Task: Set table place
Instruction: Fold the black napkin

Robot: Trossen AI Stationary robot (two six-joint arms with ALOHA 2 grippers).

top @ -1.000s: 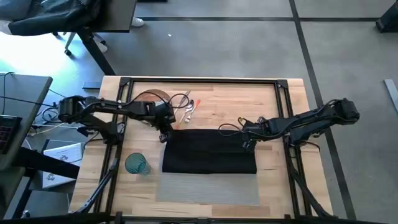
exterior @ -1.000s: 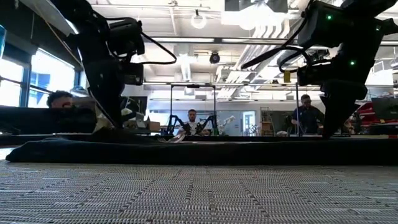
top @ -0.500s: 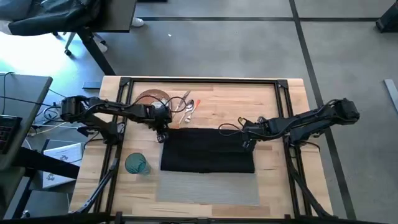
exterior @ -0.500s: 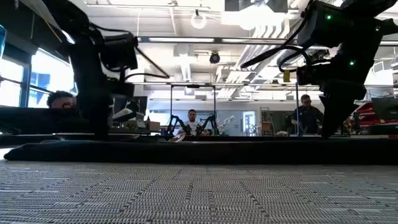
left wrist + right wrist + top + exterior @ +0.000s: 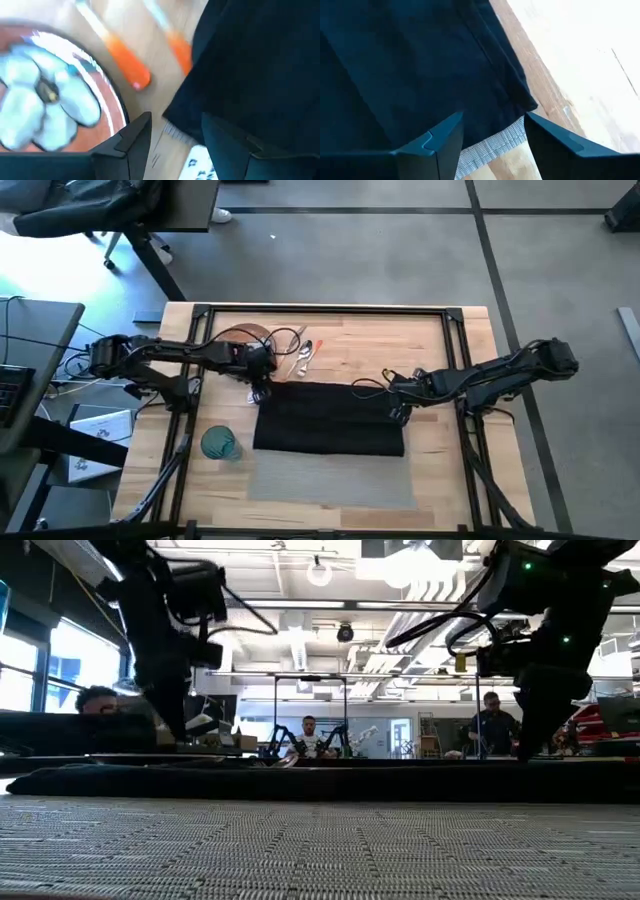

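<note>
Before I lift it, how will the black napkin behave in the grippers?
Probably floppy: the black napkin lies flat with a creased edge, so it would likely sag between the left gripper and right gripper. Likely light. It may drag the grey placemat beneath.

Napkin overlaps placemat's far half; glass left.
</note>
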